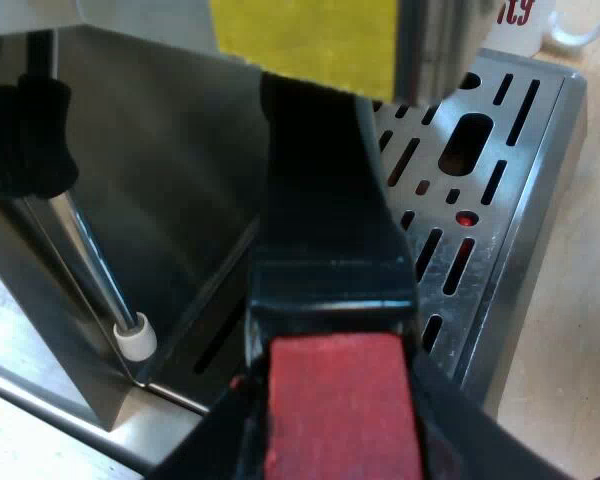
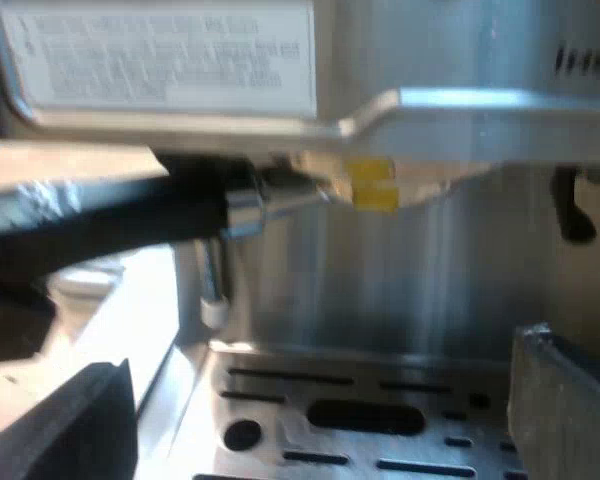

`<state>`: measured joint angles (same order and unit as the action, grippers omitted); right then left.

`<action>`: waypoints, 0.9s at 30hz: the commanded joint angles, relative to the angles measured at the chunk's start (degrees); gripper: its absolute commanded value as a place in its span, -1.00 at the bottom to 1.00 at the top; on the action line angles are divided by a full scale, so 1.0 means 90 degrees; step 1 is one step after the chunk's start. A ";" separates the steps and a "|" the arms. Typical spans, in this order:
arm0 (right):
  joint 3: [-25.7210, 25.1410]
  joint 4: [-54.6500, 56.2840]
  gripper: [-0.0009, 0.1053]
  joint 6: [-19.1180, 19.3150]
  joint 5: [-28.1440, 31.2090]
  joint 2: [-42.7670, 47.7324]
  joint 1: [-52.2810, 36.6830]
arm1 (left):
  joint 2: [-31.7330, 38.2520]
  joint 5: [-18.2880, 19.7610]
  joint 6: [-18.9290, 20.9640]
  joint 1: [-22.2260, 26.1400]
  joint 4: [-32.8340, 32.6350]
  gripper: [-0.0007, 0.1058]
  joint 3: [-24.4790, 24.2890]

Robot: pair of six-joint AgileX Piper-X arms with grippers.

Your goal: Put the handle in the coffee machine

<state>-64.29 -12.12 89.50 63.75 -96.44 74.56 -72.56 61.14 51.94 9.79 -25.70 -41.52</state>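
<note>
Handle (image 1: 325,230) sits in left gripper (image 1: 335,440) at espresso machine (image 2: 430,50).

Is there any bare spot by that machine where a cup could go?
Free: the slotted drip tray, bordered by the steel back wall of the espresso machine, beneath the handle. Crowded: higher up, where the handle meets the machine beside the steam wand. A mug stands just past the tray's edge.

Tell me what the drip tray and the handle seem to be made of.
The drip tray looks like brushed stainless steel: grey, with bright reflections around its slots. The handle is probably glossy dark plastic, judging by its smooth sheen, with a matte red end. Its collar looks like polished metal.
</note>
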 commanded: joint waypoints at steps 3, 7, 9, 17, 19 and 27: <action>-0.0013 0.0047 0.15 0.0081 0.0023 -0.0240 -0.0236 | 0.0168 0.1726 0.0098 -0.0029 0.0456 -0.98 -0.0165; -0.0013 0.0004 -0.22 0.0061 -0.0094 -0.0397 -0.0449 | 0.0168 0.1726 0.0098 -0.0029 0.0456 -0.98 -0.0165; -0.0013 0.0015 -0.22 0.0061 -0.0408 -0.0424 -0.0523 | 0.0168 0.1526 0.0115 -0.0029 0.0456 -0.98 -0.0165; 0.0000 -0.0010 -0.22 0.0085 -0.0924 -0.0490 -0.0678 | 0.0168 0.1166 0.0115 -0.0029 0.0468 -0.98 -0.0165; 0.0000 -0.0010 -0.22 0.0117 -0.0925 -0.0490 -0.0678 | 0.0168 0.1198 0.0115 -0.0029 0.0468 -0.98 -0.0165; 0.0000 0.0049 -0.22 0.0761 -0.0924 -0.0258 -0.0678 | 0.0168 0.1197 0.0115 -0.0029 0.0456 -0.98 -0.0165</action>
<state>-64.29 -11.35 94.71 55.57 -100.30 68.74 -72.56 61.18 51.94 9.79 -25.70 -41.52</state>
